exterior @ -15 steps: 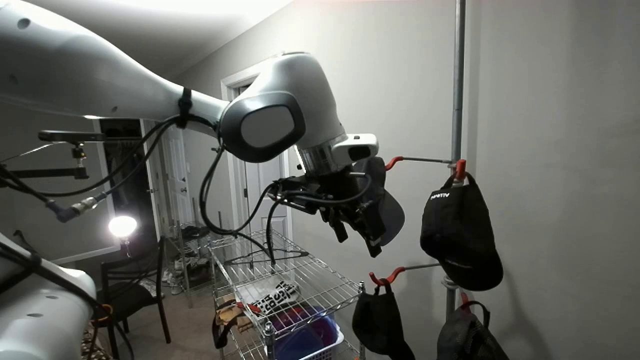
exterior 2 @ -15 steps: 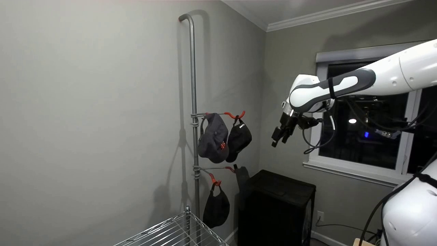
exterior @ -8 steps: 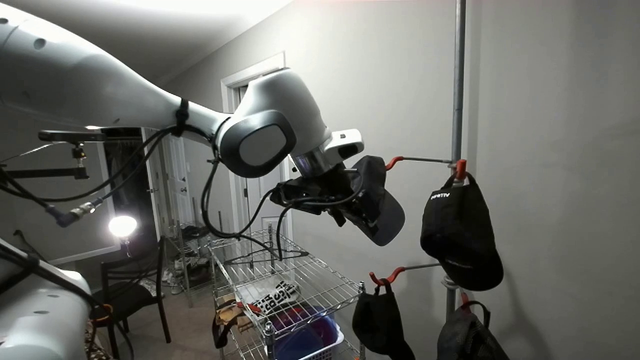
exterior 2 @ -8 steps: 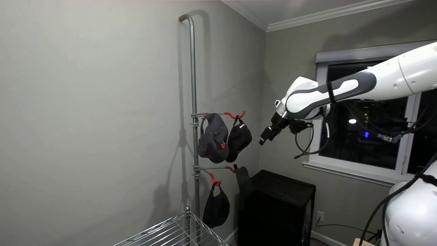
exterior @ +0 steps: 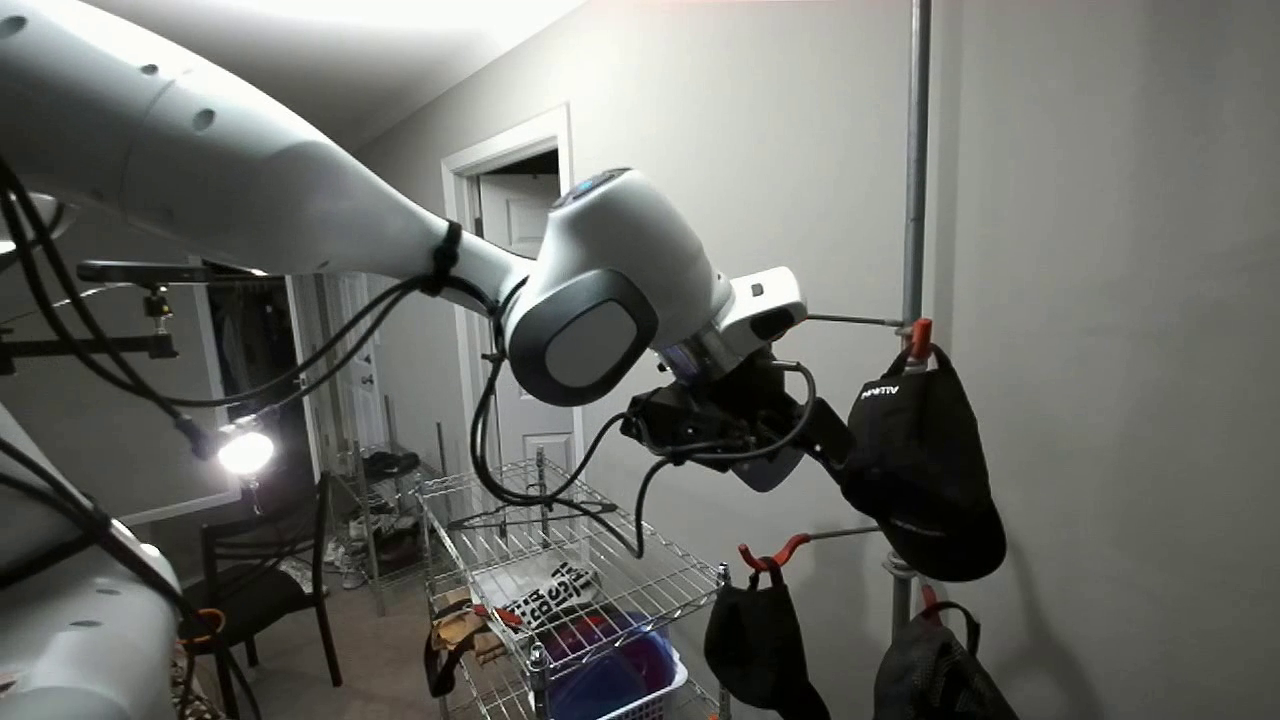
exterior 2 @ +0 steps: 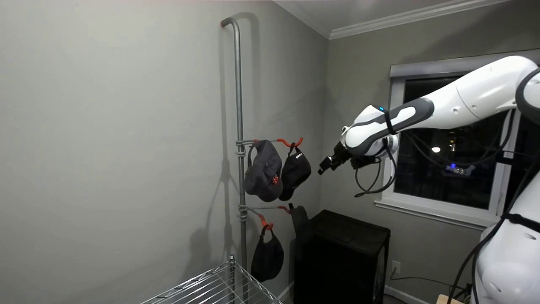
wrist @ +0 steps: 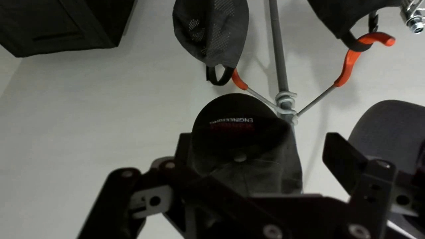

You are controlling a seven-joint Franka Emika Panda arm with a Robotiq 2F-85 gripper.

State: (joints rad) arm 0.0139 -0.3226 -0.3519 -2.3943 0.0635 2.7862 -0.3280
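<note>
just beyond spread tool [wrist: 259,142]: black cap [wrist: 241,141] lettered "engineering".

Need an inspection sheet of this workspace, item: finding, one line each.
Surface: wire rack, a black hanger lying on it.
Caps: four hang from the pole's red hooks.
Clutter: white basket low in the rack; printed white bag, its level unclear.
Tool: open, holding nothing; nearest the black cap, a gap between them in an exterior view.
Cables: black, strapped to the arm, hanging in a loop.
Surroundings: window, black box, chair, lit lamp.
</note>
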